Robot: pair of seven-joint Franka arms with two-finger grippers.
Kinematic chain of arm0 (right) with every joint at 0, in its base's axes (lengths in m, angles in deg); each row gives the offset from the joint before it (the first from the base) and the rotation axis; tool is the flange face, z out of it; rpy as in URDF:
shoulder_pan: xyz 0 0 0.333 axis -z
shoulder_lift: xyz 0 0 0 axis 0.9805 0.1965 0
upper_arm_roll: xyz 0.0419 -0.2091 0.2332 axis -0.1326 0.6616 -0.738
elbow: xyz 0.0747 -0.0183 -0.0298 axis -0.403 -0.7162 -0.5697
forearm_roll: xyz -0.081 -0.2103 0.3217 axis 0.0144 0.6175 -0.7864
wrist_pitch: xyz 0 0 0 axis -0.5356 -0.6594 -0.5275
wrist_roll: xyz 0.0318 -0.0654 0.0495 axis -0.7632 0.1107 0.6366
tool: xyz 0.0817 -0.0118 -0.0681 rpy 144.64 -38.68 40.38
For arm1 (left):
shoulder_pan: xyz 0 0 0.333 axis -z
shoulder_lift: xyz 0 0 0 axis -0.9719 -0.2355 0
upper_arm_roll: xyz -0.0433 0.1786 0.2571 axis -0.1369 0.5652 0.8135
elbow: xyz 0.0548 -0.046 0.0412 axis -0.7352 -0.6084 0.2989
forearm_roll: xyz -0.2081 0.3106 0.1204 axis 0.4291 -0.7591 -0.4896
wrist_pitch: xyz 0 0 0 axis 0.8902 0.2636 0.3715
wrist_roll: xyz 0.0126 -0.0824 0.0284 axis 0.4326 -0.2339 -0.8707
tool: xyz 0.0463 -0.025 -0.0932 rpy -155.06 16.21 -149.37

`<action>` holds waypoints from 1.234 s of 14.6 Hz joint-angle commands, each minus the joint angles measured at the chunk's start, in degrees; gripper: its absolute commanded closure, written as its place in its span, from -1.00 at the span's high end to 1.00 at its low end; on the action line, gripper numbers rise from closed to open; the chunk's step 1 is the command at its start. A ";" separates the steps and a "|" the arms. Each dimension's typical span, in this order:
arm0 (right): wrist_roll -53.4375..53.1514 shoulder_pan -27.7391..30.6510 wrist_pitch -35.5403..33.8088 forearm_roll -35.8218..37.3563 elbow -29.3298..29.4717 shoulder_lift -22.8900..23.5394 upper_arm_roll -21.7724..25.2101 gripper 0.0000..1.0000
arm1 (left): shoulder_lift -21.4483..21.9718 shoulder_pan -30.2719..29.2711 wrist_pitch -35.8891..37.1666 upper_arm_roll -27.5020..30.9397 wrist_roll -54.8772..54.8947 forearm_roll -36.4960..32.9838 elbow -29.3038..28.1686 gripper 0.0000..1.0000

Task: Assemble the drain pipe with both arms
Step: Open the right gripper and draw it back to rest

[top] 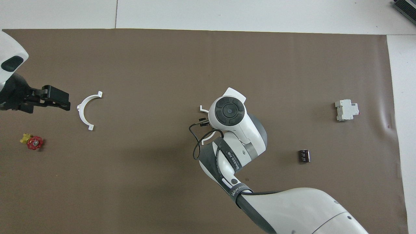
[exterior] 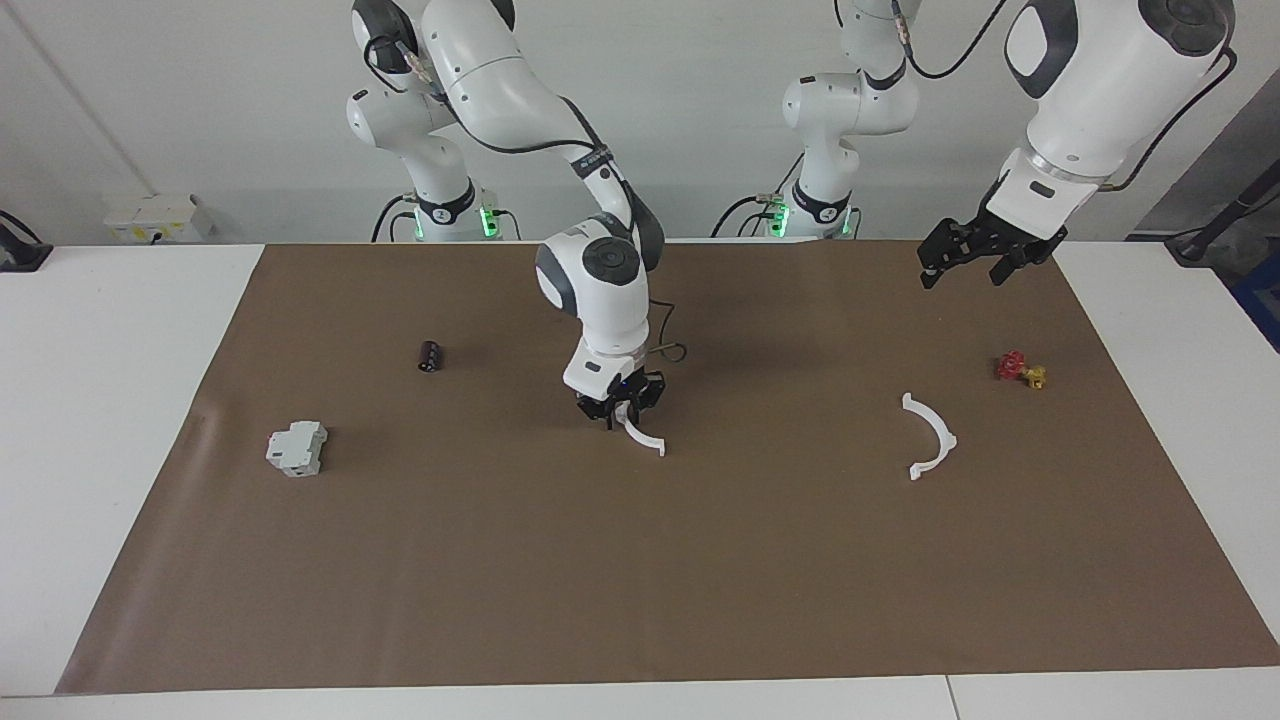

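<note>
Right gripper (exterior: 622, 411) low at mid-worktop, jaws around one half-ring (exterior: 640, 432), grip uncertain. Left gripper (exterior: 968, 262) raised, jaws spread, other half-ring (exterior: 932, 437) apart.

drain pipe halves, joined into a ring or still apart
Apart. One half-ring lies alone on the brown mat toward the left arm's end; the other half-ring sits mid-mat at the right gripper.

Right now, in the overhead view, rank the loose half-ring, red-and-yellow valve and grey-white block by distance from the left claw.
1. Loose half-ring, right beside the left claw.
2. Red-and-yellow valve, nearer the robots.
3. Grey-white block, at the right arm's end.
</note>
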 commanded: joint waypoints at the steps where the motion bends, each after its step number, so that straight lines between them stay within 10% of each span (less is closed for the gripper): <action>1: -1.41 1.41 -3.71 1.07 -0.78 -7.13 0.78 1.00 | 2.23 -0.52 -2.28 -0.20 0.90 0.49 -3.36 1.00; 8: 0.51 15.55 -18.20 1.16 2.02 -22.70 0.96 1.00 | 6.01 -1.84 -16.24 0.07 0.72 0.40 -16.01 1.00; 18: 16.52 32.71 -48.20 -1.57 13.11 -28.25 1.05 1.00 | 0.57 -6.41 -38.02 0.07 0.64 -0.83 -27.42 1.00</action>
